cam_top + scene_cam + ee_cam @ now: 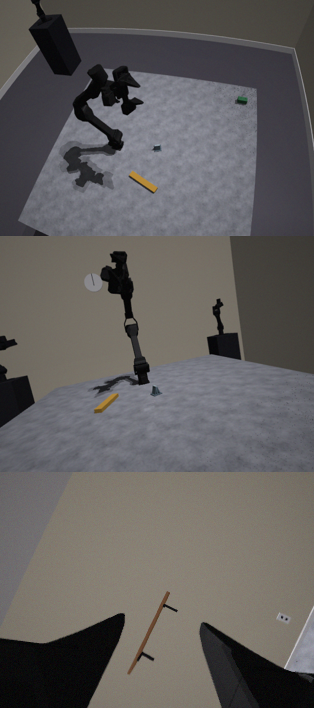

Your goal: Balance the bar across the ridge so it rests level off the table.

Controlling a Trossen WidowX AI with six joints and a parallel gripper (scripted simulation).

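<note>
The orange bar lies flat on the table. The small blue-grey ridge stands upright on the table, a short way from the bar, with nothing on it. My gripper is open and empty, raised high above the table, well away from both bar and ridge. In the wrist view its two dark fingers stand apart, with only the wall and a wall shelf behind them; bar and ridge are not in that view.
A small green block lies near the table's far right corner in the top view. Dark pedestals with other arms stand off the table. My arm's base stands on the table near the ridge.
</note>
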